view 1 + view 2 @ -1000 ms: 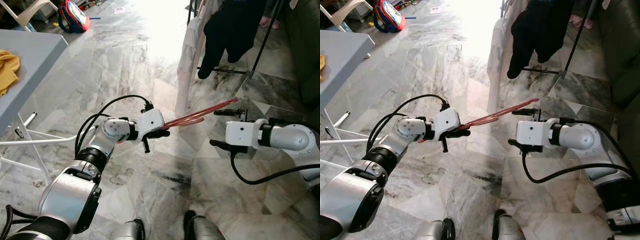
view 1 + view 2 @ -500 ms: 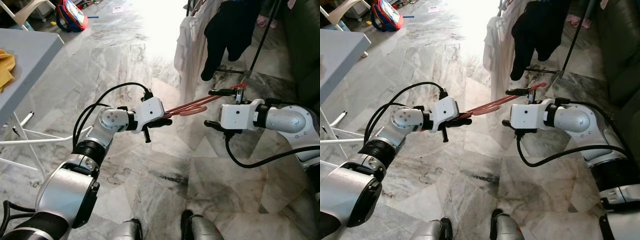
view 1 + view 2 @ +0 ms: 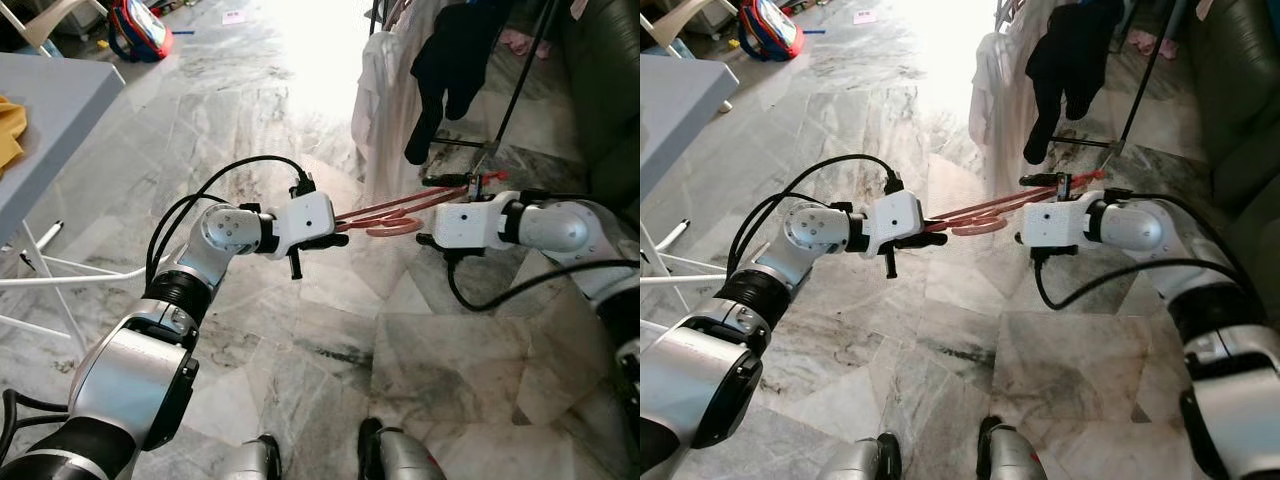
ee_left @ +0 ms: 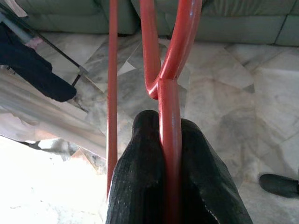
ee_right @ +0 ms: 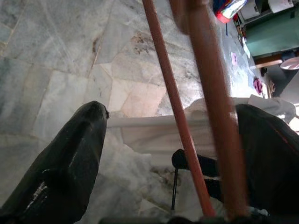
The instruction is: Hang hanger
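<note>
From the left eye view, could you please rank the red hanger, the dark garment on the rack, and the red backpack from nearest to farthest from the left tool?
1. Red hanger: pinched in the left tool, reaching toward the right tool.
2. Dark garment: hanging on the rack, ahead and to the right.
3. Red backpack: on the floor, far ahead and to the left.

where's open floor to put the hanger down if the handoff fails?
Bare marble floor lies below both claws, and between the grey table and the hung clothes. It is crowded ahead-right: clothes, rack legs, sofa. The left claw grips the red hanger; the right claw straddles it.
</note>
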Tool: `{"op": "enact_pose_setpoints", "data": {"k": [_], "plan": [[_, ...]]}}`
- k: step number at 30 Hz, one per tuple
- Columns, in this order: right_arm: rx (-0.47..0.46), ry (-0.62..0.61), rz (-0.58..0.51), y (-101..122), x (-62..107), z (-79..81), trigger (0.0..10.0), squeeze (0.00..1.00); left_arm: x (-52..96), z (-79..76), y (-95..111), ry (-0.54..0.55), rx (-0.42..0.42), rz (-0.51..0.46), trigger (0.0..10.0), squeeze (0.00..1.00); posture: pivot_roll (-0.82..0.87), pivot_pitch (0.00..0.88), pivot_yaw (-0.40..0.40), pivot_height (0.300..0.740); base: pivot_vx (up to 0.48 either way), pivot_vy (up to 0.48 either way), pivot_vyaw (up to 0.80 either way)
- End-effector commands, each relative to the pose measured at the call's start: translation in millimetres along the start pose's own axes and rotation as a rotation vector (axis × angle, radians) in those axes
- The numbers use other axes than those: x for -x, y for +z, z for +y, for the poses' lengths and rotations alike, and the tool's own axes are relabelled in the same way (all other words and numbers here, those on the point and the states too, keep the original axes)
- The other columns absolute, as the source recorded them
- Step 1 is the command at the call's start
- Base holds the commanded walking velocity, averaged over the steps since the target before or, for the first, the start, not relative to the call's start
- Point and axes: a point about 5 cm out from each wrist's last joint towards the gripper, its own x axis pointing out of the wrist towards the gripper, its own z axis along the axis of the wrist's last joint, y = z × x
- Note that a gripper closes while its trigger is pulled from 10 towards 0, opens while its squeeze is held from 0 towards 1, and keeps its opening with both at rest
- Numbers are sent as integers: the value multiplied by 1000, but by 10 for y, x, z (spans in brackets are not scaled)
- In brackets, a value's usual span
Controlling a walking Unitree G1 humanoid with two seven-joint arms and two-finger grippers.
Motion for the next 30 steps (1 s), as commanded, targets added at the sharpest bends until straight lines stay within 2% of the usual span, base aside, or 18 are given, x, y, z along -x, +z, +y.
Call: {"op": "enact_pose_setpoints", "data": {"k": [1, 11, 30], "plan": [[14, -3, 4, 1, -37, 12, 0, 0, 10, -31, -15, -18, -28, 9, 10000, 0, -68, 238, 26, 740, 0, 0, 0], [26, -20, 23, 15, -172, 6, 0, 0, 62, -33, -79, -5, -32, 37, 10000, 0, -53, 233, 7, 740, 0, 0, 0], [59, 15, 72, -13, -249, 50, 0, 0, 93, -24, -118, -3, -54, 76, 10000, 0, -43, 235, 14, 740, 0, 0, 0]]}}
